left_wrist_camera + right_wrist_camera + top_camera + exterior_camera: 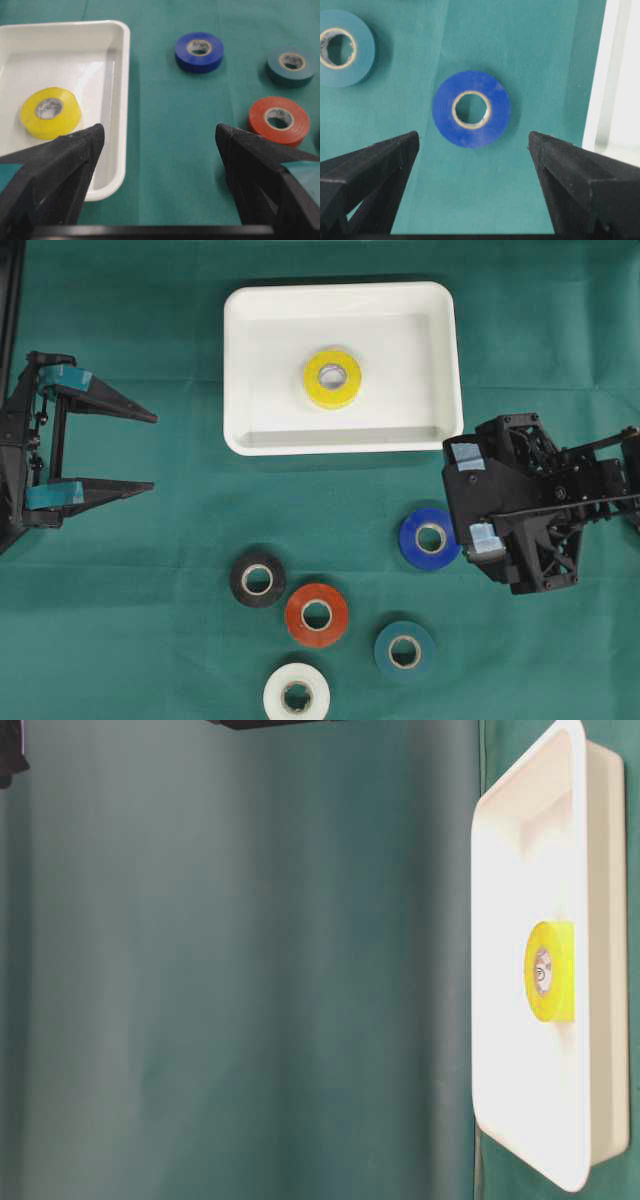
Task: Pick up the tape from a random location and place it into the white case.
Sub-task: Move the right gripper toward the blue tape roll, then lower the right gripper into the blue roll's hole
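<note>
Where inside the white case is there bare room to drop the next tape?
The shallow white plastic case holds only the yellow tape roll, lying near its middle. The widest bare floor lies between that roll and the case's right wall; a narrower strip lies along the left wall. Outside the case it is crowded below, where black, red, teal and white rolls cluster.

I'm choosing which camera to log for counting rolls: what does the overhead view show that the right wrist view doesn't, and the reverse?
Only the overhead view shows the yellow tape lying in the white case, the black tape, red tape, white tape and the open left gripper. Only the right wrist view shows the right gripper standing open, straddling the blue tape. Both show the blue tape, the teal tape and green cloth.
</note>
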Motion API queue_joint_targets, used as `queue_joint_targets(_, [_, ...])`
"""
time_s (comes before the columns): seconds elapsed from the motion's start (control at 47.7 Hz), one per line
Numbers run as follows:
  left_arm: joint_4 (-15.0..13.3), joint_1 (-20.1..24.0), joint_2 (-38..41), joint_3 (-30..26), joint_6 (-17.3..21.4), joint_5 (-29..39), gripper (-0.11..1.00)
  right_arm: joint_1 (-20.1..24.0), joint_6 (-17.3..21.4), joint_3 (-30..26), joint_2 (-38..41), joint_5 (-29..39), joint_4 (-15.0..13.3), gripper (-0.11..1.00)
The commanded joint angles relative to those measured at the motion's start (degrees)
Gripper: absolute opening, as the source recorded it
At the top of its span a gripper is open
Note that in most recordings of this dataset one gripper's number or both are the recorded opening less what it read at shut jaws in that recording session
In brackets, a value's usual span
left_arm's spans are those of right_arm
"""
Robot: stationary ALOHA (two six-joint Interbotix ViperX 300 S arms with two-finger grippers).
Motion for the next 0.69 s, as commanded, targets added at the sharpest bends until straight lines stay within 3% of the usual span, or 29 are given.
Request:
queue_joint_targets(0.0, [0.0, 0.0, 0.18, -0.62, 0.0, -0.26, 0.97, 0.18, 0.18, -1.41, -0.35, -0.26, 0.18, 0.92])
queue_joint_targets(0.671, [0.0, 0.0, 0.18, -0.7, -0.09, -0.26, 0.97, 0.7, 0.26, -0.79, 0.26, -0.88, 0.18, 0.92])
